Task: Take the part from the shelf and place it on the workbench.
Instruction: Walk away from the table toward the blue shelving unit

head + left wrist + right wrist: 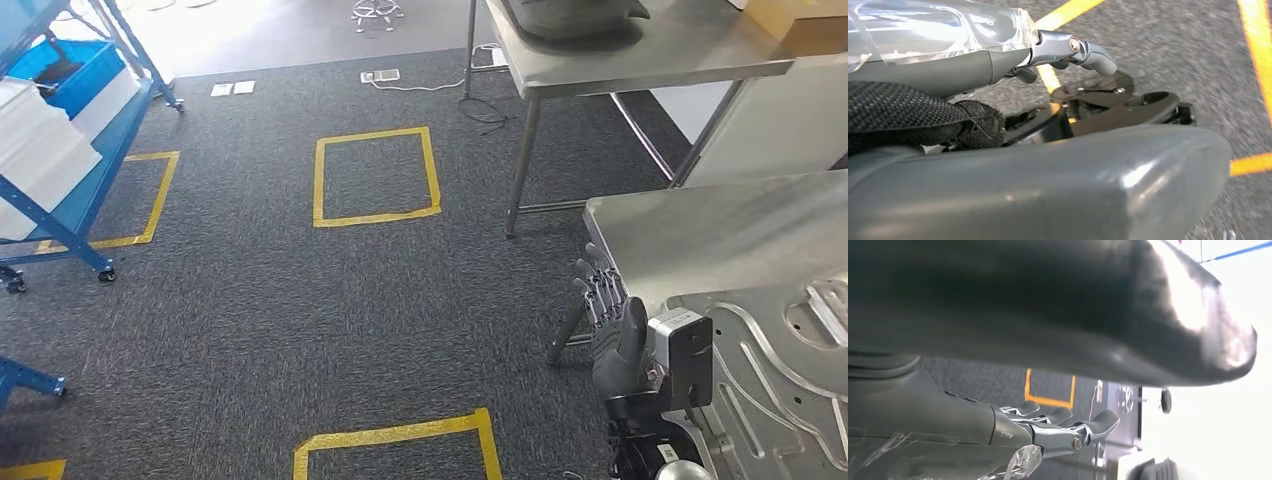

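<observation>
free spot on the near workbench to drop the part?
Bare steel on the near workbench, between its far-left corner and the stamped metal part. The near side is crowded: that part covers it, with the right hand at its left edge.

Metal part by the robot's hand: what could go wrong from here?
The metal part seems to sit near the workbench edge, so a nudge might slide it off. The right hand is close beside it, fingers spread, and could catch its rim. Cables on the floor could snag a foot.
</observation>
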Available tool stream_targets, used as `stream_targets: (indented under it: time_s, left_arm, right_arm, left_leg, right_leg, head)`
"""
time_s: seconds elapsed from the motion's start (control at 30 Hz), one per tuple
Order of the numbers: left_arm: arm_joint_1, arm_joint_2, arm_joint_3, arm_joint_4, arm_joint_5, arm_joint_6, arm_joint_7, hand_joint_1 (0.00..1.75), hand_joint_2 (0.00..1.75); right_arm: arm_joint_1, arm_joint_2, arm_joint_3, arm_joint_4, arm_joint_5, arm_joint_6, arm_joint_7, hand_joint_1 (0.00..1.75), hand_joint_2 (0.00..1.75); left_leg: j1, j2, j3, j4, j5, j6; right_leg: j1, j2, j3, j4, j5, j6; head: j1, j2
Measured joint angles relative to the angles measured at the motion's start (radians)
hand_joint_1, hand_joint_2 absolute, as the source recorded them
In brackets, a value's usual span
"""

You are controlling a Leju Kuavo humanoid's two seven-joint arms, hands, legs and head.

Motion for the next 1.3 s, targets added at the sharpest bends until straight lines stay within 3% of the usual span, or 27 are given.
stream_targets:
  time_s: [0.1,0.17,0.23,0.3,0.37,0.43,0.47,0.5,0.53,0.6,0.67,0.73,0.8,0.87,0.93,0.97,1.0,1.03,1.1,1.17,1.23,1.3]
  left_arm:
    - [0.002,0.007,0.0,0.0,-0.002,0.007,0.024,0.0,0.0]
    - [0.005,0.01,-0.001,0.0,-0.003,0.008,0.028,0.0,0.0]
    - [0.007,0.013,-0.001,0.0,-0.003,0.01,0.034,0.0,0.0]
    - [0.007,0.017,-0.001,0.0,0.0,0.019,0.058,0.0,0.0]
    - [0.004,0.023,-0.001,0.0,0.003,0.03,0.096,0.0,0.0]
    - [0.001,0.031,-0.001,0.0,0.003,0.037,0.125,0.0,0.0]
    - [0.001,0.036,-0.001,0.0,0.002,0.04,0.132,0.0,0.0]
    - [0.002,0.04,-0.001,0.0,0.002,0.045,0.136,0.0,0.0]
    - [0.003,0.043,-0.001,0.0,0.003,0.052,0.136,0.0,0.0]
    - [0.005,0.048,-0.001,0.0,0.007,0.069,0.127,0.0,0.0]
    - [0.006,0.051,-0.001,0.0,0.013,0.083,0.103,0.0,0.0]
    - [0.009,0.053,-0.001,0.0,0.014,0.1,0.059,0.0,0.0]
    - [0.017,0.054,-0.001,0.0,0.014,0.127,-0.003,0.0,0.0]
    - [0.022,0.053,0.0,0.0,0.014,0.153,-0.06,0.0,0.0]
    - [0.023,0.052,0.003,0.0,0.024,0.168,-0.087,0.0,0.0]
    - [0.023,0.052,0.006,0.0,0.033,0.171,-0.086,0.0,0.0]
    - [0.023,0.052,0.01,0.0,0.044,0.175,-0.072,0.0,0.0]
    - [0.023,0.052,0.013,0.0,0.05,0.18,-0.047,0.0,0.0]
    - [0.025,0.053,0.018,0.0,0.052,0.196,0.034,0.0,0.0]
    - [0.024,0.052,0.019,0.0,0.037,0.219,0.121,0.0,0.0]
    - [0.023,0.052,0.017,0.0,0.02,0.245,0.166,0.0,0.0]
    - [0.025,0.05,0.014,0.0,0.009,0.265,0.17,0.0,0.0]
  right_arm:
    - [-0.002,0.006,0.009,0.0,0.012,0.004,-0.009,0.0,0.0]
    - [-0.003,0.009,0.013,0.0,0.016,0.004,-0.012,0.0,0.0]
    - [-0.004,0.011,0.017,0.0,0.017,0.005,-0.013,0.0,0.0]
    - [-0.006,0.014,0.02,0.0,0.024,0.008,-0.019,0.0,0.0]
    - [-0.006,0.016,0.026,0.001,0.041,0.016,-0.027,0.0,0.0]
    - [-0.006,0.02,0.036,0.004,0.066,0.027,-0.033,0.0,0.0]
    - [-0.006,0.022,0.042,0.007,0.084,0.033,-0.034,0.0,0.0]
    - [-0.007,0.025,0.049,0.01,0.105,0.035,-0.034,0.0,0.0]
    - [-0.009,0.027,0.056,0.013,0.126,0.036,-0.034,0.0,0.0]
    - [-0.013,0.034,0.068,0.018,0.152,0.028,-0.039,0.0,0.0]
    - [-0.01,0.041,0.078,0.024,0.154,0.017,-0.048,0.0,0.0]
    - [-0.003,0.049,0.085,0.033,0.145,0.006,-0.062,0.0,0.0]
    - [0.009,0.054,0.091,0.042,0.126,-0.001,-0.087,0.0,0.0]
    - [0.028,0.056,0.095,0.053,0.107,-0.006,-0.114,0.0,0.0]
    - [0.047,0.059,0.101,0.069,0.079,-0.011,-0.143,0.0,0.0]
    - [0.053,0.062,0.105,0.079,0.057,-0.013,-0.164,0.0,0.0]
    - [0.058,0.068,0.109,0.091,0.028,-0.012,-0.193,0.0,0.0]
    - [0.061,0.075,0.112,0.105,-0.001,-0.009,-0.225,0.0,0.0]
    - [0.066,0.092,0.123,0.136,-0.045,0.006,-0.286,0.0,0.0]
    - [0.064,0.108,0.141,0.172,-0.072,0.032,-0.325,0.0,0.0]
    - [0.058,0.129,0.165,0.217,-0.102,0.066,-0.353,0.0,0.0]
    - [0.05,0.153,0.19,0.268,-0.132,0.098,-0.38,0.0,0.0]
  left_leg:
    - [-0.007,0.048,0.111,-0.208,0.079,0.012]
    - [-0.017,0.058,0.132,-0.256,0.086,0.023]
    - [-0.017,0.035,0.135,-0.263,0.089,0.034]
    - [-0.012,0.013,0.146,-0.278,0.095,0.046]
    - [-0.011,-0.008,0.152,-0.284,0.098,0.054]
    - [-0.014,-0.033,0.153,-0.283,0.096,0.058]
    - [-0.014,-0.047,0.155,-0.283,0.095,0.058]
    - [-0.014,-0.062,0.157,-0.282,0.094,0.057]
    - [-0.013,-0.077,0.16,-0.28,0.091,0.055]
    - [-0.013,-0.105,0.161,-0.274,0.085,0.046]
    - [-0.011,-0.129,0.153,-0.268,0.082,0.036]
    - [-0.005,-0.145,0.145,-0.265,0.082,0.027]
    - [-0.004,-0.103,0.126,-0.228,0.062,0.018]
    - [-0.002,-0.036,0.068,-0.118,0.013,0.008]
    - [0.004,-0.012,-0.003,0.006,-0.027,0.002]
    - [0.006,-0.009,-0.018,0.03,-0.025,0.0]
    - [0.007,-0.007,-0.013,0.013,-0.005,0.001]
    - [0.008,-0.001,0.014,-0.042,0.027,0.003]
    - [0.001,0.038,0.088,-0.186,0.084,0.011]
    - [-0.009,0.062,0.122,-0.255,0.099,0.019]
    - [-0.014,0.042,0.122,-0.261,0.098,0.025]
    - [-0.009,0.019,0.131,-0.274,0.104,0.034]
  right_leg:
    - [0.003,-0.033,0.014,0.0,-0.011,0.012]
    - [0.006,-0.05,0.021,-0.003,-0.018,0.022]
    - [0.004,-0.061,0.03,-0.009,-0.022,0.033]
    - [0.001,-0.026,0.022,0.024,-0.049,0.04]
    - [0.002,0.029,-0.035,0.142,-0.106,0.039]
    - [0.003,0.048,-0.105,0.261,-0.143,0.038]
    - [0.004,0.05,-0.121,0.277,-0.134,0.037]
    - [0.003,0.053,-0.117,0.251,-0.104,0.036]
    - [0.002,0.062,-0.097,0.192,-0.061,0.036]
    - [-0.003,0.104,-0.046,0.062,0.003,0.034]
    - [-0.003,0.13,-0.026,0.01,0.016,0.03]
    - [0.001,0.111,-0.024,0.006,0.016,0.02]
    - [0.002,0.088,-0.02,0.003,0.016,0.008]
    - [0.005,0.064,-0.015,0.003,0.012,-0.001]
    - [0.007,0.036,-0.011,0.003,0.007,-0.006]
    - [0.007,0.024,-0.008,0.003,0.004,-0.007]
    - [0.007,0.012,-0.004,0.003,0.0,-0.007]
    - [0.007,0.0,0.002,0.002,-0.004,-0.005]
    - [0.009,-0.021,0.015,0.002,-0.014,0.002]
    - [0.011,-0.039,0.025,0.0,-0.022,0.012]
    - [0.011,-0.057,0.033,-0.008,-0.027,0.023]
    - [0.008,-0.04,0.038,0.0,-0.041,0.032]
  head:
    - [0.0,0.0]
    - [0.001,0.0]
    - [0.002,0.0]
    - [0.003,0.0]
    - [0.006,0.0]
    - [0.007,0.0]
    - [0.007,0.0]
    - [0.007,0.0]
    - [0.007,0.0]
    - [0.007,0.0]
    - [0.007,0.0]
    - [0.006,0.0]
    - [0.005,0.0]
    - [0.003,0.0]
    - [0.002,0.0]
    - [0.002,0.0]
    - [0.002,0.0]
    - [0.002,0.0]
    - [0.002,0.0]
    - [0.002,0.0]
    - [0.003,0.0]
    - [0.004,0.0]
